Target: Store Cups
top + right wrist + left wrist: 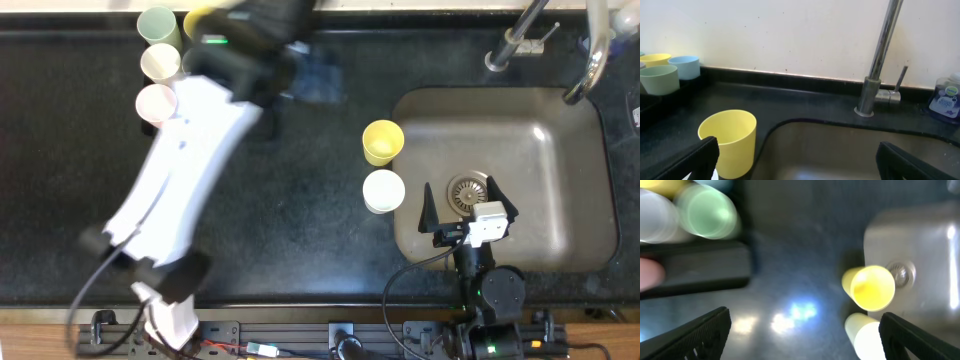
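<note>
yellow cup (382,141) + cream cup (383,190): upright, mouths up, just beside each other on the counter (300,230) at the sink (560,110) rim. Both are smooth, matte and tapered, with round mouths.

right gripper (468,205): fingers spread wide, over the basin by the drain (468,188). Both cups sit outside the gap, and the cream cup is nearest its counter-side finger.

left gripper (805,335): fingers spread wide, lifted over the counter. The same two cups lie beyond one fingertip. Beyond the other finger are the green cup (158,25) and pink cup (155,103), in a rack at the counter's back edge, with a blue cup (685,66) just behind the green one.

Counter: black, speckled, glossy. Sink: brushed steel, rounded corners. tap (880,60): chrome tube with a side lever. soap bottle (945,100): clear, purple liquid, label print too small to read.
</note>
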Controlling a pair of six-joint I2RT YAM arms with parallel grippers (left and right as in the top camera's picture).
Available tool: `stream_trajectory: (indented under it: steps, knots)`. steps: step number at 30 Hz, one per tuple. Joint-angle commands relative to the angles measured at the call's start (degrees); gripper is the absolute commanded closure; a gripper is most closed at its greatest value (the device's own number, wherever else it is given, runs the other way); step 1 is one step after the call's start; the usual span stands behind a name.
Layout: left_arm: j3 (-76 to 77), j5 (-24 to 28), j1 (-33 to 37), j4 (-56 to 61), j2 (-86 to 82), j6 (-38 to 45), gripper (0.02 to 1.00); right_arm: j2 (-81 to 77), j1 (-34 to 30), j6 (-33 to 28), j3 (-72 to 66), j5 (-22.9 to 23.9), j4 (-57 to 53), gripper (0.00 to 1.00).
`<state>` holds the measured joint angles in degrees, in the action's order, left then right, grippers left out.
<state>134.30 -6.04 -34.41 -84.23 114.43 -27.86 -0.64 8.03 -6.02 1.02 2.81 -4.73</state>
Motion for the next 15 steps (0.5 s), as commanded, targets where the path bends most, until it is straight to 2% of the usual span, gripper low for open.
stream_trajectory:
  steps: [1,15]
  knots:
    - [0.2,-0.8,-4.8,-0.3,7.6,-6.3,0.04,0.4,0.3,0.2,-0.7,-0.4,0.3,0.005]
    - [0.1,5.6,-6.5,4.2,20.0,-6.9,0.06,0.4,0.3,0.2,-0.7,-0.4,0.3,0.005]
